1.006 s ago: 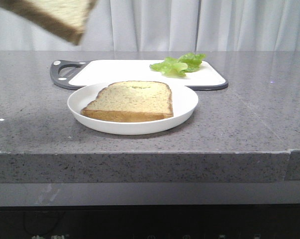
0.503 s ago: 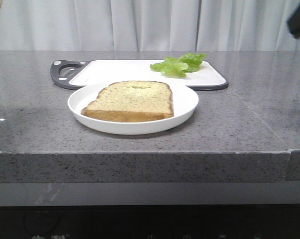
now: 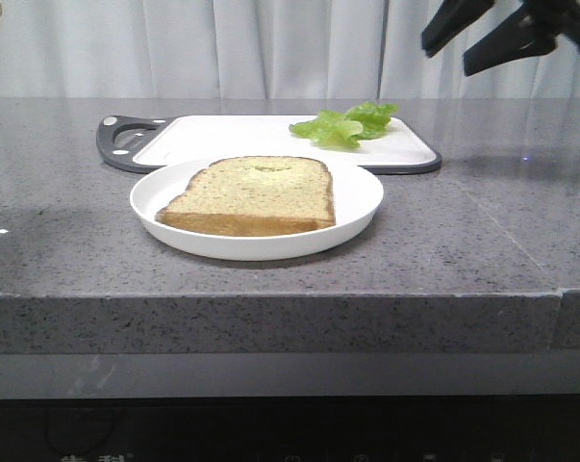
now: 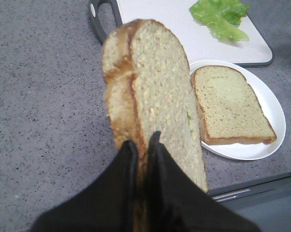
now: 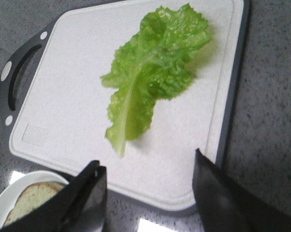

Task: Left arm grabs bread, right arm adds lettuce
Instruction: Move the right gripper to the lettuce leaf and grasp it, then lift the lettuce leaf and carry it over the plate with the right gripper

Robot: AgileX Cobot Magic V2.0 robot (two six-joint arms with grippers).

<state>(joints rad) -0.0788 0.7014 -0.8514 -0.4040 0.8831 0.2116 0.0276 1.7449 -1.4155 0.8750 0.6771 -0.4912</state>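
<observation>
The lettuce (image 5: 152, 72) lies near the board's (image 5: 77, 96) edge. Right fingers (image 5: 94, 186) gape above it; left fingers (image 4: 157, 164) pinch the bread (image 4: 157, 92).

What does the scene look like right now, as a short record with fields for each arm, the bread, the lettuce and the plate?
left gripper: shut on the bread, held up above the counter
right gripper: open, fingers spread, above the cutting board, holding nothing
lettuce: lying flat on the cutting board, untouched
second slice: flat on the white plate
plate position: on the counter, in front of the cutting board
</observation>
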